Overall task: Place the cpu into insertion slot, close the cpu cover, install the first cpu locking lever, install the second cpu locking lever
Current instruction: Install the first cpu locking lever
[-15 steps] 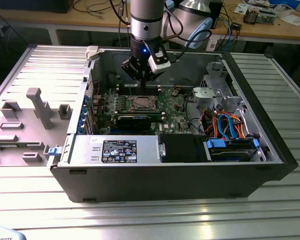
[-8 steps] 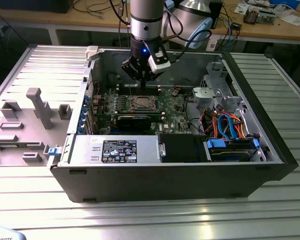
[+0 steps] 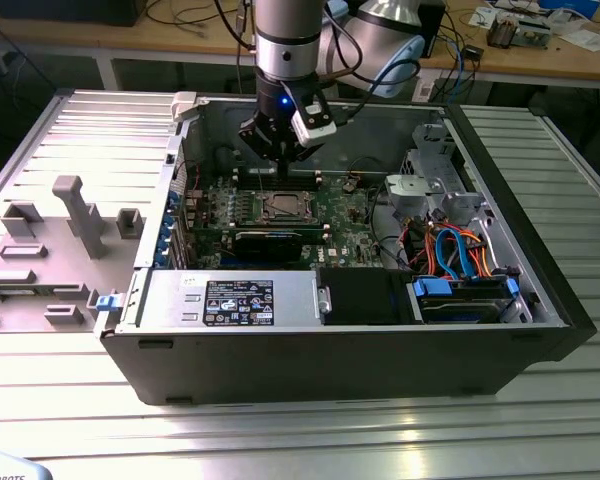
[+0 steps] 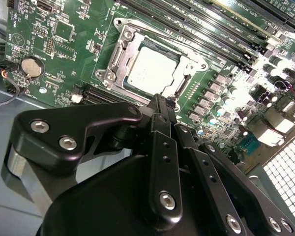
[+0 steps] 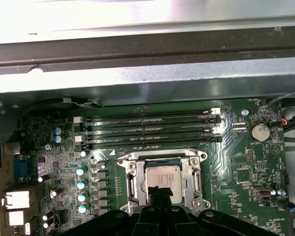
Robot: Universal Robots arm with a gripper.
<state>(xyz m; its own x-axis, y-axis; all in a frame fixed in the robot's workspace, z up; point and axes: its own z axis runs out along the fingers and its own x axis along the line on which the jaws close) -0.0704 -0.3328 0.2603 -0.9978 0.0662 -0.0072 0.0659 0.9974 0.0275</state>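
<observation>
cpu (image 4: 147, 69) lies just under closed, empty pincer (image 4: 161, 99).

Silver-grey arm (image 3: 285, 25) with a blue light (image 3: 283, 100), white camera box (image 3: 316, 120) and black cables (image 3: 380, 72); black gripper (image 4: 160, 101) with silver screws (image 4: 167, 199).

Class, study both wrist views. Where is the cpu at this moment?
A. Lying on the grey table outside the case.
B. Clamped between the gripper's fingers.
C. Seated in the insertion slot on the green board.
C: in both wrist views the cpu lies flat inside the insertion slot, its silvery top facing up.
</observation>
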